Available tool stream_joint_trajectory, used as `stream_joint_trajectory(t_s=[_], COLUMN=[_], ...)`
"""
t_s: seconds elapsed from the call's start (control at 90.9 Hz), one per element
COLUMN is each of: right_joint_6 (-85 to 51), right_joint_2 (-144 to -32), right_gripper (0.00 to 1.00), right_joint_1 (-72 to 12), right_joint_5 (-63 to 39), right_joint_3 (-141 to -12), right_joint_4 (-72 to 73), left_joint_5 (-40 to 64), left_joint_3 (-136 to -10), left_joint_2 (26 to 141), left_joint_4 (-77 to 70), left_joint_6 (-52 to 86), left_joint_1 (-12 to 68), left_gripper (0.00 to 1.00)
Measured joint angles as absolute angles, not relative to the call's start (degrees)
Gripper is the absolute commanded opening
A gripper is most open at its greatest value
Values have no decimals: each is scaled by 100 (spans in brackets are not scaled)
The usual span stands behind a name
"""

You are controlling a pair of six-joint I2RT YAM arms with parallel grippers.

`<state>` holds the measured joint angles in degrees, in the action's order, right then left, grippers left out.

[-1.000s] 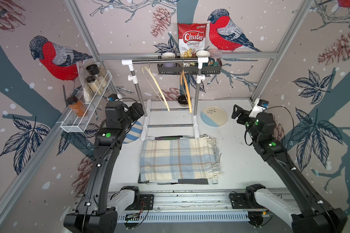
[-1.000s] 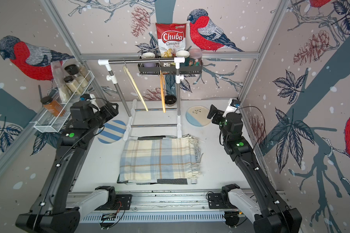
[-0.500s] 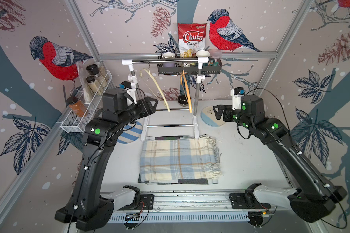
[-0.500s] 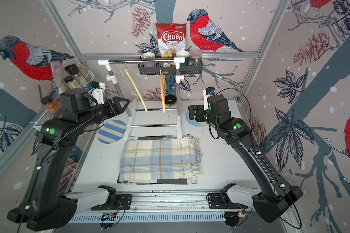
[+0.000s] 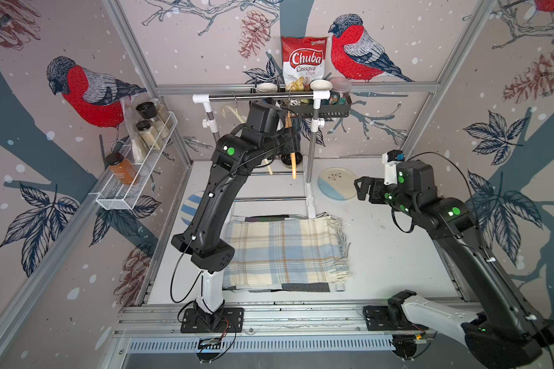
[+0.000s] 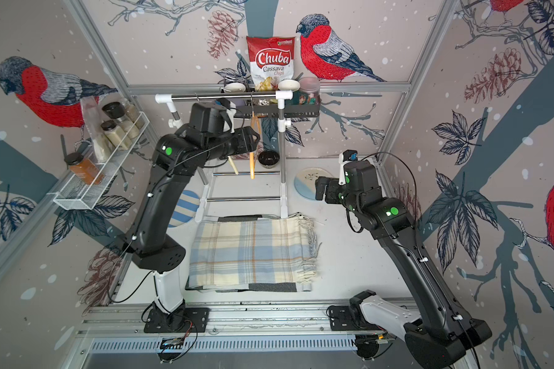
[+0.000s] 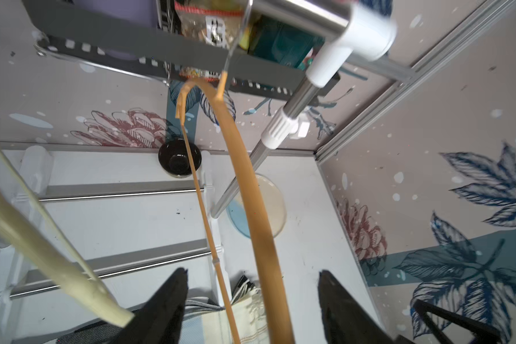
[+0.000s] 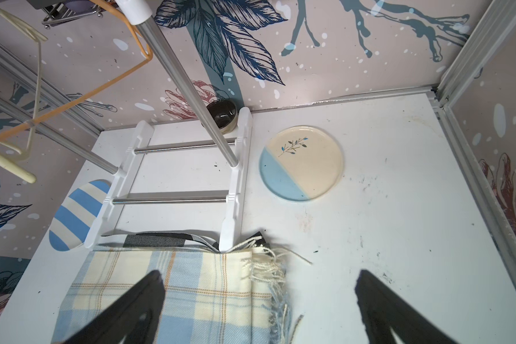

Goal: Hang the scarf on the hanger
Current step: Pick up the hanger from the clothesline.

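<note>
The folded plaid scarf point(image 5: 285, 252) point(image 6: 250, 252) lies flat on the table in front of the rack, fringe to the right. An orange hanger point(image 5: 293, 164) point(image 6: 252, 166) hangs from the rail, and a cream hanger point(image 7: 27, 238) hangs to its left. My left gripper point(image 5: 296, 145) point(image 6: 254, 140) is raised at the orange hanger point(image 7: 251, 193). In the left wrist view the left gripper point(image 7: 252, 274) has its jaws apart with the hanger's arm between them, clear of both. My right gripper point(image 5: 360, 190) point(image 8: 259, 274) is open to the right of the scarf, holding nothing.
The rail point(image 5: 259, 96) spans two white-capped posts, with a black shelf basket point(image 5: 320, 110) and a chips bag point(image 5: 304, 60) behind. A cream-and-blue plate point(image 5: 338, 183), a striped plate point(image 5: 191, 204) and a black bowl point(image 8: 222, 114) sit on the table. A wire spice rack point(image 5: 135, 179) hangs on the left wall.
My left arm has risen and swung right from beside the rack to the orange hanger, its jaws narrowing around it. My right arm has moved a little to the left, still to the right of the scarf.
</note>
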<state>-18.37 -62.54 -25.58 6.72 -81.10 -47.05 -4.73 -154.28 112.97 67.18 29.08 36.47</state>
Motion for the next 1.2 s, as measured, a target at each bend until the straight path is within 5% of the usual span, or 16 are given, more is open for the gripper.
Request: stream_joint_trajectory(t_s=[0.396, 0.935, 1.199], right_joint_6=[-1813, -1951, -1959], right_joint_2=[-6025, -5970, -5935], right_gripper=[99, 98, 97], right_joint_1=[-2102, -1881, -1876], right_joint_5=[294, -86, -193], right_joint_3=[-7968, -7658, -7603], right_joint_4=[-4845, -4746, -4707], left_joint_5=[-1457, -1081, -690], left_joint_3=[-15207, -14746, -11266], left_joint_2=[11008, 10217, 8331], left_joint_4=[6973, 6818, 5983], left_joint_6=[2228, 1870, 2274], left_joint_1=[3732, 3732, 3736], left_gripper=[0, 0, 0])
